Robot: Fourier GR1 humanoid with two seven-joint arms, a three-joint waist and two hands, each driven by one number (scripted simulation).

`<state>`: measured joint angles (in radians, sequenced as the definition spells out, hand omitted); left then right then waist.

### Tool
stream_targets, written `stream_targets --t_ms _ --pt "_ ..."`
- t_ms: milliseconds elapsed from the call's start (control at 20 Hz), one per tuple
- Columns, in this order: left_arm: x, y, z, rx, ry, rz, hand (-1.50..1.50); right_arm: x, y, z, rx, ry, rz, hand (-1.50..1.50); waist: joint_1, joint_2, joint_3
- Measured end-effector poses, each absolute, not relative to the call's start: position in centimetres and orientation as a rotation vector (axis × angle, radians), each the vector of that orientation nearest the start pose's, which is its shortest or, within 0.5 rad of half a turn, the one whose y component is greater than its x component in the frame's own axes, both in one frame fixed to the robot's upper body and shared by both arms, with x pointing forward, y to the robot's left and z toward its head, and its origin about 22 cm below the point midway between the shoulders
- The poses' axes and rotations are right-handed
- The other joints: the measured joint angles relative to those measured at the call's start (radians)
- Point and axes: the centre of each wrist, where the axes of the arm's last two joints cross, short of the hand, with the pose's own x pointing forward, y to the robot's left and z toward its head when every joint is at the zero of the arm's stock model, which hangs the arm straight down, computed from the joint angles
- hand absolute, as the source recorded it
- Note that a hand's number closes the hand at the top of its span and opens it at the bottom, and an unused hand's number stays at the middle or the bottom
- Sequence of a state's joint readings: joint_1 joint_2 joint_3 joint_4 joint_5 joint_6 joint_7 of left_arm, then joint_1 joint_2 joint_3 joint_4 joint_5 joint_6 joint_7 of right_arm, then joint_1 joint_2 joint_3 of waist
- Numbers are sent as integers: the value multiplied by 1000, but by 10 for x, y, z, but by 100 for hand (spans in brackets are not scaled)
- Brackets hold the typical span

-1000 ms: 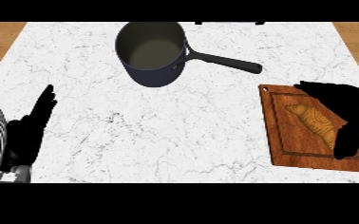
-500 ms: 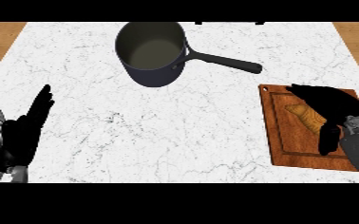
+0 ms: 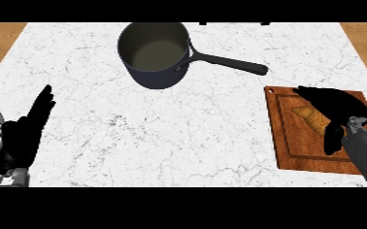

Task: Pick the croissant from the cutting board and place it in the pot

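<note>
A golden croissant (image 3: 309, 115) lies on the wooden cutting board (image 3: 287, 140) at the right side of the counter. My right hand (image 3: 338, 110) is over it, fingers stretched out over the croissant's far side and thumb hanging by its near end, so most of the croissant is hidden. A dark pot (image 3: 155, 54) with a long black handle (image 3: 231, 64) stands upright at the back centre, with nothing inside it. My left hand (image 3: 27, 131) rests open at the left edge, fingers pointing up.
The white marble counter (image 3: 165, 131) spreads between the pot and the board. Wooden strips show at the far left and right corners of the counter's back edge.
My right hand has closed in over the croissant, its fingers still extended and its wrist coming into view at the lower right. The left hand, pot and board have stayed put.
</note>
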<state>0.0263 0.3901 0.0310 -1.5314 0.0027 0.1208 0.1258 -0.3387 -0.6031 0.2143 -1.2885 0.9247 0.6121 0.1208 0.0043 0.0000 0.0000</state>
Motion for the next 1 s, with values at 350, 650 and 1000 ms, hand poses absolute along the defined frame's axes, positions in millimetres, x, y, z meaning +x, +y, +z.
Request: stream_targets --t_ms 350,650,1000 --pt "233 332 22 438 -1385 -147 0 317 -322 53 -763 -694 1596 150 0 -2 -3" --pt "236 328 18 436 -1384 -141 0 320 -323 52 -760 -741 1626 150 0 -4 -4" --pt "234 324 18 426 -1384 -154 0 323 -232 47 -696 -861 1604 150 9 -9 -8"
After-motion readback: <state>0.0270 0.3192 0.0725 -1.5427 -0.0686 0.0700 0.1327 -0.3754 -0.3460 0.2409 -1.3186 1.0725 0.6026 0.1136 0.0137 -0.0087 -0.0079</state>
